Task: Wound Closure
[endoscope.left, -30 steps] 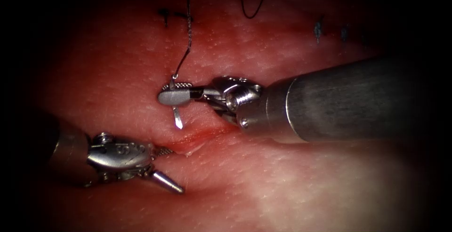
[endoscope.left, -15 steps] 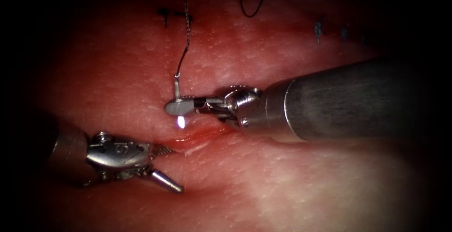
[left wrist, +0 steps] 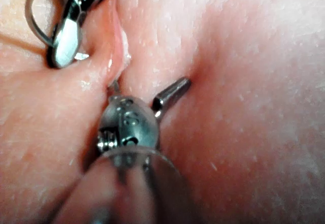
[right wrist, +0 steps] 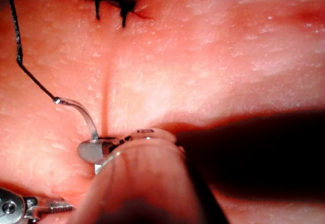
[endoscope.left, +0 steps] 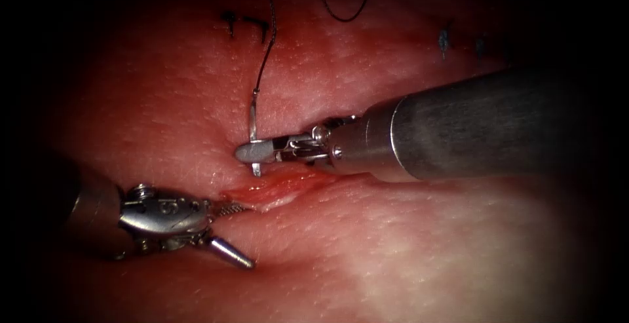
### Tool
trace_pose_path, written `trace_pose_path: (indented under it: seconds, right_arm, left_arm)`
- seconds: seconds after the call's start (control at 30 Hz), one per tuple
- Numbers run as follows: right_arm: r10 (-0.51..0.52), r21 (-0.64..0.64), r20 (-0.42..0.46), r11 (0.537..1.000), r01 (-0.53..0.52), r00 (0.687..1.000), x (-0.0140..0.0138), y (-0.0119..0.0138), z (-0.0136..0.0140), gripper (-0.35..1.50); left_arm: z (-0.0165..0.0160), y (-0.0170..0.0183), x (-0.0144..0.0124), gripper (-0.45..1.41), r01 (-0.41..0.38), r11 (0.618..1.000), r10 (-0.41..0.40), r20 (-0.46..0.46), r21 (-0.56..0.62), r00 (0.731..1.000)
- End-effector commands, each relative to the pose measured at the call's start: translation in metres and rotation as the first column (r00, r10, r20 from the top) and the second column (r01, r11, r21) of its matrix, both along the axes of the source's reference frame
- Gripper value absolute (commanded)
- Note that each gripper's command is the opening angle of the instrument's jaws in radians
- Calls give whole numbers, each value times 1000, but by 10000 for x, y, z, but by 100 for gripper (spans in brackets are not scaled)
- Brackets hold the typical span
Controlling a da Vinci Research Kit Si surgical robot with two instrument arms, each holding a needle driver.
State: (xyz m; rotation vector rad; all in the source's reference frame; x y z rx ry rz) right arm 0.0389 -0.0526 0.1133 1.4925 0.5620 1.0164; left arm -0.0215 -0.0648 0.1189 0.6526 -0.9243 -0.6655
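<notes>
- Nearest the endoscope, low on the left, the left tool [endoscope.left: 226, 231] sits with its jaws spread apart: one jaw points at the mouth of the cut [endoscope.left: 275, 189], the other splays down and to the right. It holds nothing.
- Just beyond it, the cut runs as a short moist slit across the tissue [endoscope.left: 393, 244], with red fluid along its edges.
- Right above the cut, the right tool [endoscope.left: 252, 151] is clamped shut on the needle [endoscope.left: 253, 123], gripping it low on the curve, near the tip. The tip pokes out below the jaws, just beside the upper edge of the cut; whether it has entered the tissue I cannot tell.
- Farther back, the thread [endoscope.left: 265, 61] climbs from the needle's tail past two dark stitch marks [endoscope.left: 246, 23].
- Judged risk: with so little needle below the grip, it could twist in the jaws against firm tissue, or the bite could be too shallow and tear the edge.
</notes>
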Motion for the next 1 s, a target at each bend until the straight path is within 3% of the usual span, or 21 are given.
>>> trace_pose_path:
  seconds: [0.03,0.3,0.8,0.87,0.9,0.97,1.0]
  right_arm:
    - [-12,5,3,1000,12,1000,3,-11,1,-35]
    - [-44,3,5,999,44,999,-2,-31,-14,-35]
    - [-63,30,-4,998,63,998,-8,-41,-27,-35]
    - [-49,26,4,998,48,999,-7,-39,-26,-35]
    - [43,32,-5,999,-42,999,-3,-27,-24,-35]
    - [81,12,-15,997,-81,997,-1,-20,-22,-35]
    - [165,-134,-88,975,-175,982,3,-4,-15,-23]
  left_arm:
    - [4,-12,-4,74,-1,1000,1,1,4,1000]
    - [4,-12,-4,74,1,1000,-1,-1,2,1000]
    - [4,-12,-4,74,1,1000,-1,-1,2,1000]
    - [4,-12,-4,74,1,1000,-1,-1,2,1000]
    - [4,-12,-4,74,1,1000,-1,-1,2,1000]
    - [4,-12,-4,74,1,1000,-1,-1,2,1000]
    - [4,-12,-4,74,2,1000,-2,-1,2,1000]
